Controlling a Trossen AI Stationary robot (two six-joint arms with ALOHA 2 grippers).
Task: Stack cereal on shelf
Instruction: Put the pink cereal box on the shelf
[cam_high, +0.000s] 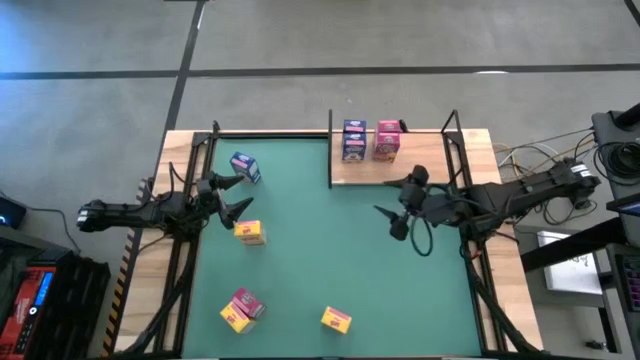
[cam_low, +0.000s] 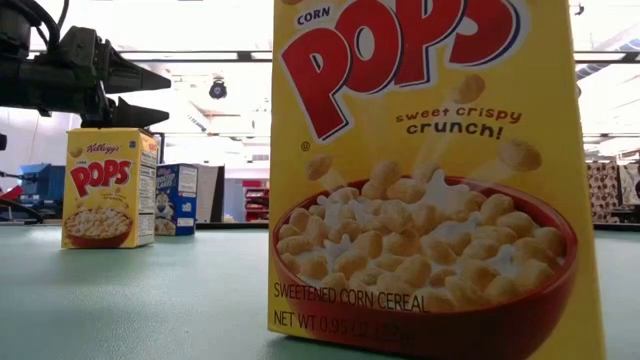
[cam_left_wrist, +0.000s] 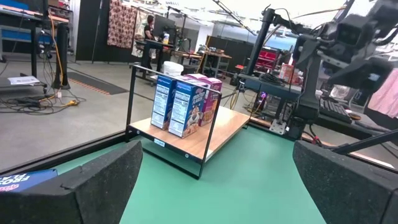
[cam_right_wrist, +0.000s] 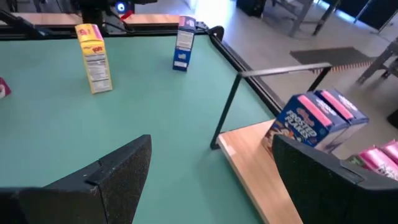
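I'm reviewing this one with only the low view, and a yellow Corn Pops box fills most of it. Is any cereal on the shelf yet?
Observer: Yes. The shelf, at the far right of the green mat, holds two blue boxes and two pink boxes.
Operator: Is the arm at my upper left carrying anything?
Observer: No. That is the left pincer. It is open and empty, between a loose blue box and a yellow box.
Operator: And the other arm?
Observer: The right pincer is open and empty, over the mat just in front of the shelf.
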